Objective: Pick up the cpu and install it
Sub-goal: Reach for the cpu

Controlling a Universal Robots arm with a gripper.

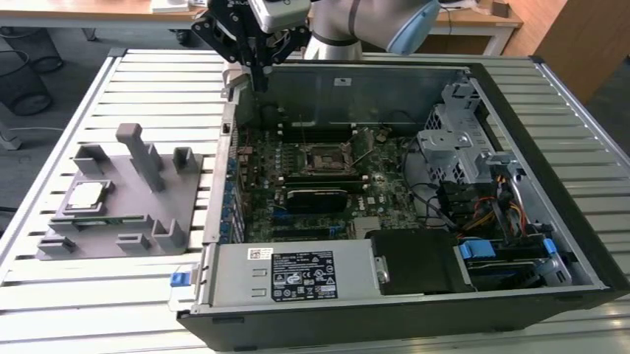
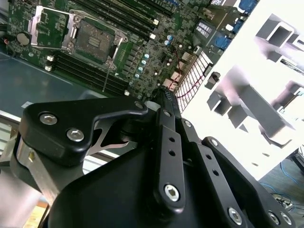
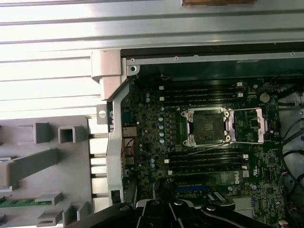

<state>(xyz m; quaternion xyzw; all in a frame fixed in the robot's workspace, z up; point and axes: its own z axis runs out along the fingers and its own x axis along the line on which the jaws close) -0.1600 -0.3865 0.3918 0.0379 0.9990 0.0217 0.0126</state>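
The jaws are pressed together with nothing between them, hanging from the arm [image 1: 364, 26] over the far corner of the open computer case [image 1: 394, 324] on the exterior view's left. In that view the cpu [image 1: 87, 194] lies flat, silver top up, on a grey fixture [image 1: 128, 203] resting on the slatted surface [image 1: 147, 74] beside the case, well apart from the jaws. The empty socket [image 1: 323, 158] sits mid-motherboard [image 1: 379, 188]. In the second wrist view the jaws' black linkages meet at one tip above the board's edge, the socket [image 2: 95, 40] beyond with its metal frame open. In the first wrist view the socket [image 3: 206, 126] lies between rows of memory slots [image 3: 204, 159], and the fixture [image 3: 47, 161] sits just outside the case wall [image 3: 114, 142].
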